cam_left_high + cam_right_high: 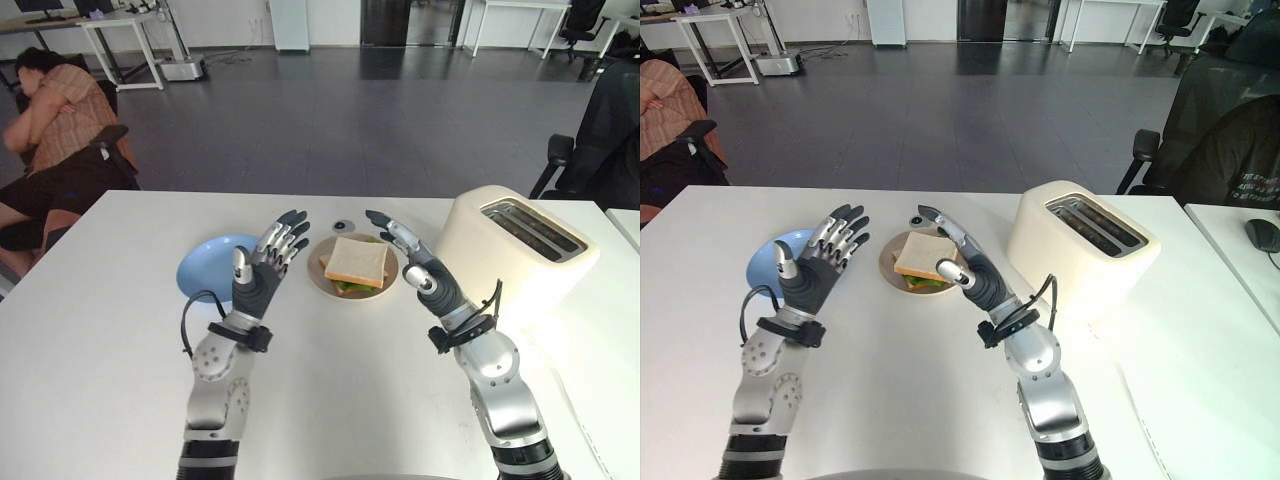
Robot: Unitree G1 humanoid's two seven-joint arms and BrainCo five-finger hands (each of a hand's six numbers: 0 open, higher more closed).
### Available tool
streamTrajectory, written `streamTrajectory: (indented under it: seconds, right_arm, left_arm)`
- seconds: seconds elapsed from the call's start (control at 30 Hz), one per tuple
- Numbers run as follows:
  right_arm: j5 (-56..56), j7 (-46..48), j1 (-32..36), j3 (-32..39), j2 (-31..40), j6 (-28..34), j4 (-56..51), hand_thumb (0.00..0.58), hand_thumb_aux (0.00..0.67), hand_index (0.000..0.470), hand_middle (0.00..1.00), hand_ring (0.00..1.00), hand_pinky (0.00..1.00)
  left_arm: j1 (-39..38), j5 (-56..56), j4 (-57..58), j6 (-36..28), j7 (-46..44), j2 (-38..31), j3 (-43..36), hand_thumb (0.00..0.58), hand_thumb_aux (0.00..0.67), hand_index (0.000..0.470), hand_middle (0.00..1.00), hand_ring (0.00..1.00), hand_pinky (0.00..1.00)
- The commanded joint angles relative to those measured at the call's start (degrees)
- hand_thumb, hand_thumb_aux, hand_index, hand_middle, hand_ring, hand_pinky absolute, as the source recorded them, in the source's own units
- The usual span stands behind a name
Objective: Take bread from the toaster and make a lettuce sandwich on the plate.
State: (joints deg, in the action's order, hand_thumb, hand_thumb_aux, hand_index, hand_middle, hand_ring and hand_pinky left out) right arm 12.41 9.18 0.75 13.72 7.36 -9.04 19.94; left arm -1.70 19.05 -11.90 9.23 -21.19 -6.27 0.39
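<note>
A tan plate (318,280) in the middle of the white table holds a sandwich (357,262): a slice of bread on top with green lettuce (345,288) showing under its near edge. The cream toaster (520,250) stands to the right, and its slots look empty. My left hand (262,265) is raised, open, left of the plate and in front of a blue plate (200,268). My right hand (410,258) is raised, open, between the sandwich and the toaster, holding nothing.
A small round dark object (343,226) lies behind the tan plate. A second table edge (625,225) and a dark chair (590,150) are at the far right. A person sits at the back left, away from the table.
</note>
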Motion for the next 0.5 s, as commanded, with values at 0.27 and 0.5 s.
streamTrajectory:
  seconds: [0.27,0.5]
  right_arm:
    - [-2.49,-3.98,-0.44,-1.98,-3.17,-2.44,-4.09,0.000,0.000,0.000,0.00,0.00,0.00]
    - [-3.91,-3.11,0.30,-2.07,-3.44,-2.72,-5.39,0.000,0.000,0.000,0.00,0.00,0.00]
  left_arm:
    - [-2.24,-2.65,-1.10,7.20,2.17,3.16,-0.22,0.000,0.000,0.000,0.00,0.00,0.00]
    - [-2.42,-3.46,-0.38,9.18,2.35,3.40,-0.35,0.000,0.000,0.000,0.00,0.00,0.00]
